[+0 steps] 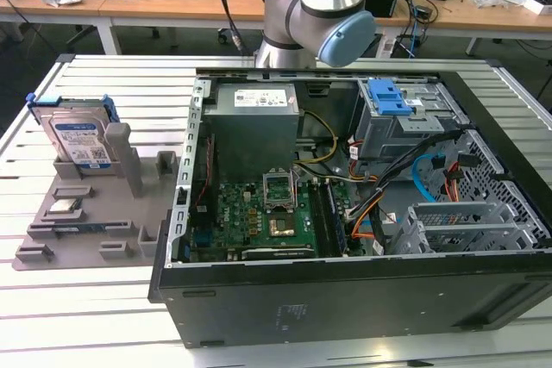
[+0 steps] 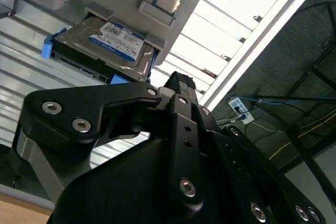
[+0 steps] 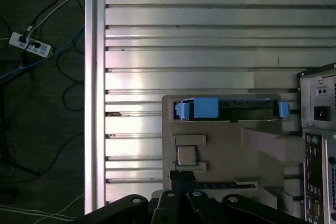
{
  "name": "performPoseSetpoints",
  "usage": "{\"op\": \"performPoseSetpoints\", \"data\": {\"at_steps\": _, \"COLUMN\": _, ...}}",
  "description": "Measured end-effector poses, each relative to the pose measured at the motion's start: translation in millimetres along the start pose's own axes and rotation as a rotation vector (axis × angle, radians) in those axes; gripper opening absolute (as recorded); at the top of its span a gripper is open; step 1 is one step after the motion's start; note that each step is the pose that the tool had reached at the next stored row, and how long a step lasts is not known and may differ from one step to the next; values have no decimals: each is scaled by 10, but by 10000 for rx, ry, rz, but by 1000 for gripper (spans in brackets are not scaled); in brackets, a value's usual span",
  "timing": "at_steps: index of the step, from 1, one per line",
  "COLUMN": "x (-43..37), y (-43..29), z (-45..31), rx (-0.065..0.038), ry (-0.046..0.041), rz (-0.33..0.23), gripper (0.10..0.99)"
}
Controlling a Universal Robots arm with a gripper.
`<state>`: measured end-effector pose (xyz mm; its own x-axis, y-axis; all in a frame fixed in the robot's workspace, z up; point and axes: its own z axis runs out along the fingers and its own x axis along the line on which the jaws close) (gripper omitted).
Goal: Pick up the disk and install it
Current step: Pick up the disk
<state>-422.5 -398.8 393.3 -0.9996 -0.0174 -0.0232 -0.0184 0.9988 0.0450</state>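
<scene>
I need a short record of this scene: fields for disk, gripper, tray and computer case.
disk: stands on edge in the grey tray, blue bracket around it, not picked up
gripper: over the grey tray, apart from the disk
grey tray: on the slatted table, at the exterior view's left of the computer case; a small chip lies on it
computer case: open, boards and cables exposed

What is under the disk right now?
The disk stands on edge in a slot of the grey fixture tray. Its lower edge is hidden by the slot walls.
</scene>
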Motion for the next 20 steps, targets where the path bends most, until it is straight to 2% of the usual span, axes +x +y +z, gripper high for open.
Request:
{"op": "performPoseSetpoints", "data": {"at_steps": 6, "x": 0, "y": 0, "z": 0, "rx": 32, "ry": 50, "rz": -1116, "gripper": 106}}
{"op": "performPoseSetpoints", "data": {"at_steps": 10, "x": 0, "y": 0, "z": 0, "rx": 7, "ry": 95, "rz": -2178, "gripper": 106}}
{"op": "performPoseSetpoints", "data": {"at_steps": 20, "x": 0, "y": 0, "z": 0, "rx": -19, "ry": 140, "rz": -3257, "gripper": 106}}
